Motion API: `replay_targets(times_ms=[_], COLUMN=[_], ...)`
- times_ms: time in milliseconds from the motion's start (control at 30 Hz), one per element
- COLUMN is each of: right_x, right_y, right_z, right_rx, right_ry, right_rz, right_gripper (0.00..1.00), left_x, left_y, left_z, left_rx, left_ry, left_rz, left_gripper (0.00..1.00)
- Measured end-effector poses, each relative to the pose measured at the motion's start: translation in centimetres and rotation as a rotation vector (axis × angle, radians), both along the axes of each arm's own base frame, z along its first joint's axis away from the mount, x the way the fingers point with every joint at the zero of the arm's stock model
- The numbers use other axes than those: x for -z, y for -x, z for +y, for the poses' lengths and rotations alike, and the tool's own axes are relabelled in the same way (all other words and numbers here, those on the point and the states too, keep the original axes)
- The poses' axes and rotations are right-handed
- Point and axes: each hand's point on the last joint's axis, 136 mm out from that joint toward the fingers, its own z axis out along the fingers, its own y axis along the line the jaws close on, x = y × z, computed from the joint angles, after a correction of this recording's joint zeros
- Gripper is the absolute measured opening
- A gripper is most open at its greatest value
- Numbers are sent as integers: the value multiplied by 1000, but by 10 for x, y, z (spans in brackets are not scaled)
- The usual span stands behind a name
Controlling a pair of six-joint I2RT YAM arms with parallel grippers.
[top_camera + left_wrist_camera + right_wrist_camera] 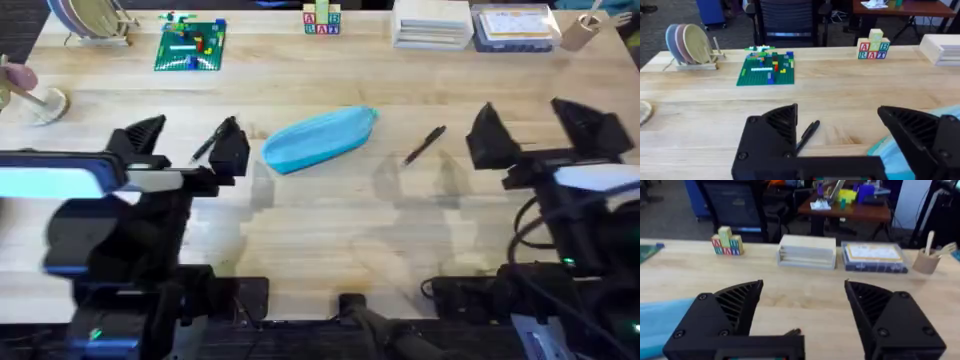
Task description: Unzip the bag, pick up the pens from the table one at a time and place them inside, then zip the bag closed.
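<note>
Overhead: bag lies mid-surface, apparently still zipped. One pen just right of bag, other pen left of it beside left gripper. Left gripper and right gripper spread, empty, flanking bag, likely staged for unzipping.

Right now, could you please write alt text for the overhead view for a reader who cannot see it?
A light blue soft fabric pouch lies on a light wooden table, a thin black pen to its right. The open left gripper brackets a second black pen; the open right gripper hovers nearby.
</note>
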Motion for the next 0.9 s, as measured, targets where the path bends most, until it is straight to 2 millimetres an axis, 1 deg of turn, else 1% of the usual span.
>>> replay_targets(times_ms=[33,67,167,267,400,633,800,900], right_x=[-6,-22,-27,-31,-40,-51,-55,-61], right_y=[1,7,12,17,19,16,10,3], right_z=[0,0,0,0,0,0,0,0], right_rx=[0,0,0,0,0,0,0,0], right_ry=[0,0,0,0,0,0,-2,-2], right_rz=[-12,-27,-6,31,67,161,260,298], right_gripper=[997,996,996,996,996,998,996,997], left_x=[-6,-27,-42,-55,-62,-63,-74,-80], left_y=[3,11,17,17,14,9,3,-2], left_z=[0,2,4,4,4,4,5,5], left_rx=[-2,-11,-23,-27,-29,-31,-32,-32], left_ry=[0,-1,-2,5,14,17,17,17], left_rz=[0,-9,-8,5,57,238,319,355], left_gripper=[993,994,993,992,993,993,993,993])
